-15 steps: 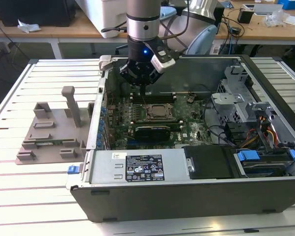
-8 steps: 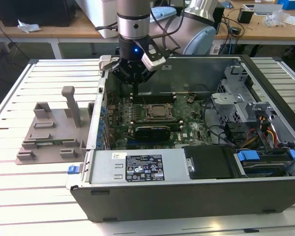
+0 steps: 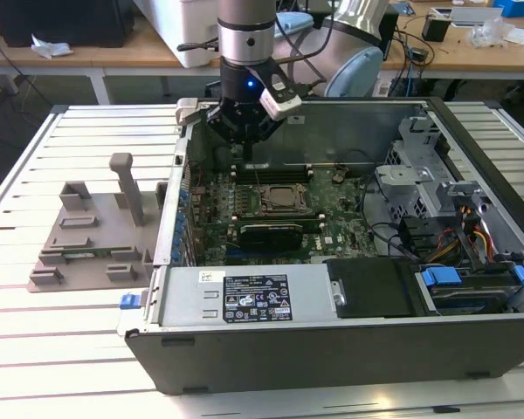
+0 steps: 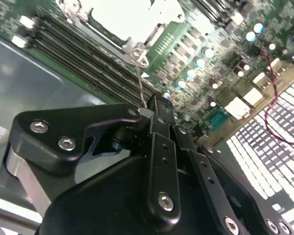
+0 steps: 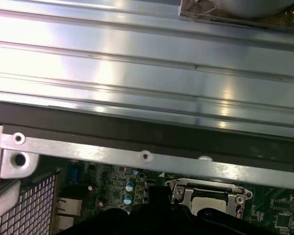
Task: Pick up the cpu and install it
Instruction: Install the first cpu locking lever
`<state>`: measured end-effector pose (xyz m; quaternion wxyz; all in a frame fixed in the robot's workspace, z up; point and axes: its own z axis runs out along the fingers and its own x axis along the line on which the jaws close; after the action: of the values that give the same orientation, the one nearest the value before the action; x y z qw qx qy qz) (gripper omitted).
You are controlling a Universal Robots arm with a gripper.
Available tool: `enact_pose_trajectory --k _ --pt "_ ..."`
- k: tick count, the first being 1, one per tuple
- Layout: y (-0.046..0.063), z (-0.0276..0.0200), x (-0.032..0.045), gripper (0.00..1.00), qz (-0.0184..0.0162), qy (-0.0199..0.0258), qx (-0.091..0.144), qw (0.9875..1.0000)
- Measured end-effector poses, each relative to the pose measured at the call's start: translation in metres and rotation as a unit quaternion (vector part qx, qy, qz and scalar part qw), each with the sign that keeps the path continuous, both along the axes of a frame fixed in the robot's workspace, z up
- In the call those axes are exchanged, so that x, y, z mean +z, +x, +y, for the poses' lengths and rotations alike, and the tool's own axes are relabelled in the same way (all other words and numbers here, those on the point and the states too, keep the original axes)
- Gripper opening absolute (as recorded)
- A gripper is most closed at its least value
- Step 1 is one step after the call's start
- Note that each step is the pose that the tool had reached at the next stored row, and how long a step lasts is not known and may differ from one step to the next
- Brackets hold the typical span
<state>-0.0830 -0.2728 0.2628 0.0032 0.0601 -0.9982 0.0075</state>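
**Claw over the open case, cpu seated in the socket**

Exterior view, left to right: grey fixture (image 3: 92, 236) on the slatted table (image 3: 35, 349), outside the case. Then the open case (image 3: 349, 340), board (image 3: 332, 223) lying flat inside. Drive cage (image 3: 424, 175) and cables at the exterior view's right.

Gripper (image 3: 244, 140) hangs inside the case near its back wall, just behind the socket (image 3: 284, 199) and above the memory slots.

Claw state: in the second wrist view the gripper (image 4: 157, 105) has its black fingers (image 4: 159, 147) drawn close together at the tips. No chip between them; it looks empty. A thin wire lever (image 4: 139, 81) of the socket rises right beside the tips; touching or not, cannot tell.

Cpu (image 4: 120, 17): pale square top lying inside the socket frame, apart from the claw. In the first wrist view the cpu (image 5: 210, 203) sits flat in the socket (image 5: 206, 193), frame around it.

Risks, as judged:
- Fingers snagging the lever, since it stands so near the tips
- Claw brushing the memory slots below, little room there
- Cpu not fully bedded if the frame is unlatched; latch state unclear
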Motion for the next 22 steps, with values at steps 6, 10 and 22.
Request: enact_pose_trajectory --k 6,10,22 --pt "0.019 0.0000 -0.0003 0.11 0.0019 0.0000 0.000 1.0000" --pt "0.034 0.0000 -0.0007 0.11 0.0042 0.0000 0.000 1.0000" --pt "0.039 0.0000 -0.0055 0.11 0.0051 0.0001 -0.016 0.9999"
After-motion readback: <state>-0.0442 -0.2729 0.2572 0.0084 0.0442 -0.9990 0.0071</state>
